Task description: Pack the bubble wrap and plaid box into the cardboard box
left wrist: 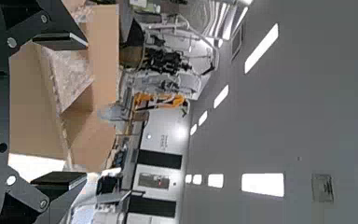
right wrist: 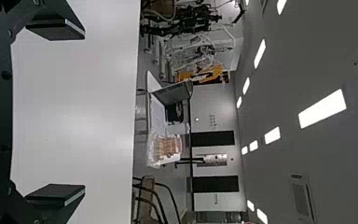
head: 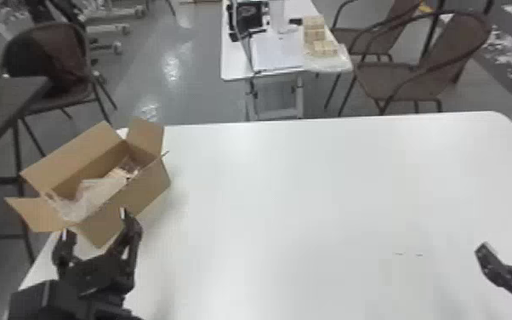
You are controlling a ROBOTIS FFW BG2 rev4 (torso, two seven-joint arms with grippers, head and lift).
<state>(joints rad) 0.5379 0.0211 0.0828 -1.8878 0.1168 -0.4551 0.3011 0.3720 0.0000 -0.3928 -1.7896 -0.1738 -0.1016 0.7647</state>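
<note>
Leftward, box (head: 138, 198) by table edge (head: 39, 263), claw (head: 93, 221) parted

Bubble wrap (head: 98, 191) inside open cardboard box (head: 148, 187)

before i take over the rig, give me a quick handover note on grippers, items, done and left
Left gripper: open, by the cardboard box's near end.
Right gripper: open and empty, over the right of the table.
Items: bubble wrap inside the box; a beige and pinkish item beside it, possibly the plaid box.
Done: bubble wrap is in.
Left: confirm the plaid box; flaps are open, though the task doesn't mention closing them.
</note>
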